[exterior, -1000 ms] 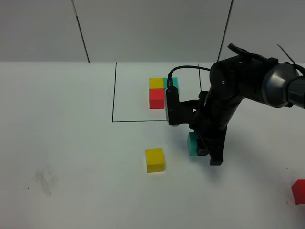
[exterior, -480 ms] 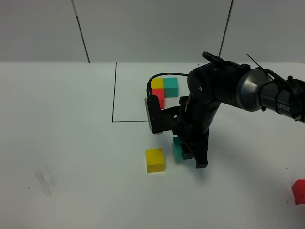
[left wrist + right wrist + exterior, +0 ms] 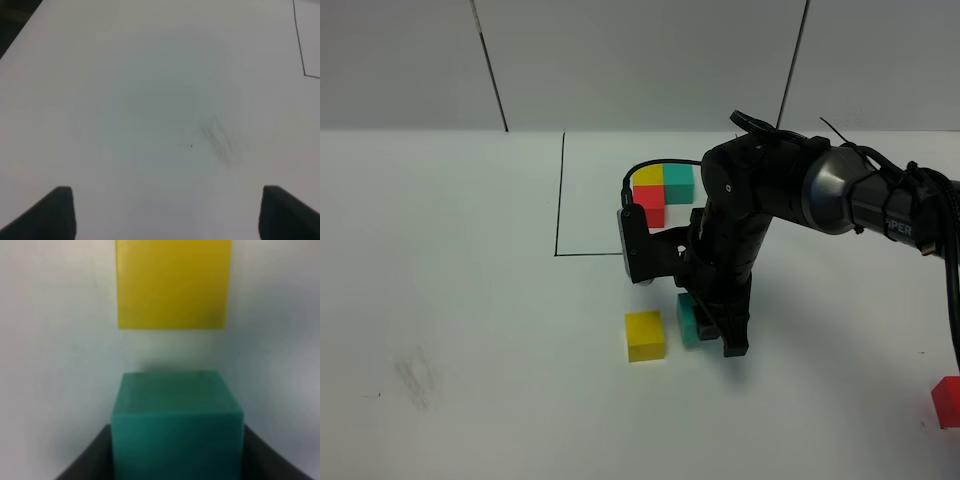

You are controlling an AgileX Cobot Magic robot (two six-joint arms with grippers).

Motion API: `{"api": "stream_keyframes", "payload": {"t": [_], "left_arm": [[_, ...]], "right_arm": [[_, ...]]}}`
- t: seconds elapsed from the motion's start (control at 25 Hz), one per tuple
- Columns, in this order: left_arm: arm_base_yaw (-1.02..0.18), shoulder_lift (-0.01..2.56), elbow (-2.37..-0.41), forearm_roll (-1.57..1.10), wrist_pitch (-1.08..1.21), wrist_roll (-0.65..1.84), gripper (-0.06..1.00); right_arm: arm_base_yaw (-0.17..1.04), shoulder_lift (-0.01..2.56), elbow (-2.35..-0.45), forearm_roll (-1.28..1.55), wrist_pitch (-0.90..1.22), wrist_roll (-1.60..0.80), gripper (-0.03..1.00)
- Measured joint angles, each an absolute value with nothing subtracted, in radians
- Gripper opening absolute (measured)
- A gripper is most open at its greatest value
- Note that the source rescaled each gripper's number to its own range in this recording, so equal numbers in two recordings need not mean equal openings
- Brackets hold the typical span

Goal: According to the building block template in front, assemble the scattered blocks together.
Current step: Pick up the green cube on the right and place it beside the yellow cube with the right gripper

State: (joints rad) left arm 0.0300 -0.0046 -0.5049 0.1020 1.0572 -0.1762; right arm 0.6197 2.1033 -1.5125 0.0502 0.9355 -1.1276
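Observation:
The template [image 3: 663,193], a yellow, teal and red trio, sits inside the black outline at the back. My right gripper [image 3: 705,330] is shut on the loose teal cube [image 3: 687,321] and holds it at the table, just right of the loose yellow cube [image 3: 645,335]. In the right wrist view the teal cube [image 3: 177,430] sits between the fingers with the yellow cube [image 3: 174,284] a short gap beyond it. The loose red cube [image 3: 947,402] lies at the far right edge. My left gripper [image 3: 167,212] is open over bare table, out of the exterior view.
The black outline [image 3: 560,195] marks a rectangle at the back of the white table; its corner also shows in the left wrist view [image 3: 300,45]. A grey smudge [image 3: 415,375] marks the table at the front left. A cable loops off the right arm.
My right gripper has carried the teal cube leftward, from well right of the yellow cube to close beside it. The yellow and red cubes have not moved.

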Motion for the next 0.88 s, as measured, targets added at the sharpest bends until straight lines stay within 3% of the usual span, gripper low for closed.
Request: {"api": "stream_keyframes", "payload": {"t": [0.88], "left_arm": [[0.030, -0.005, -0.505, 0.102, 1.056, -0.176, 0.64]], "right_arm": [[0.640, 2.147, -1.518, 0.098, 0.883, -1.125, 0.01]]}}
